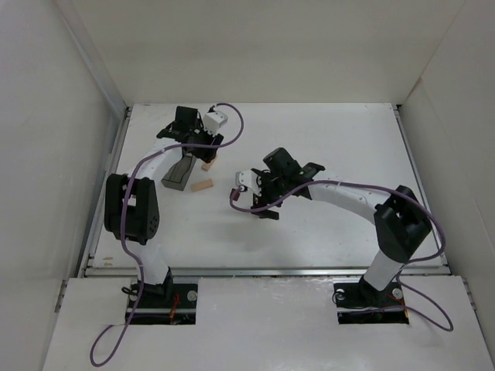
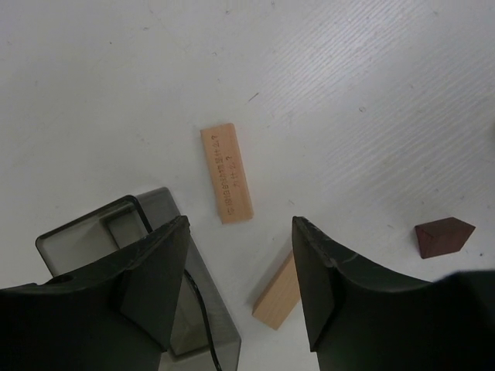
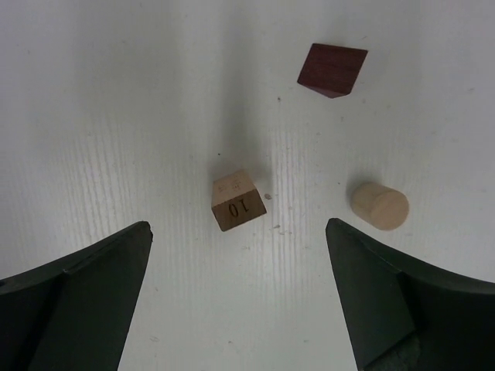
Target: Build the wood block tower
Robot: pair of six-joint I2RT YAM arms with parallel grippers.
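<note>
Right wrist: right gripper (image 3: 236,232) wide, empty.

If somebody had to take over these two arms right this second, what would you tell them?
Left gripper: open, empty, over a pale block next to the grey tray.
Right gripper: open, empty, over the block marked 10.
Pieces: the plank lies flat near the tray. The dark red block and a pale cylinder lie close to the right gripper.
Done: nothing. All the pieces are loose and apart, with none stacked.
Left: the whole tower. Stand the uprights, lay the plank across them, and put the dark red block on top.
</note>
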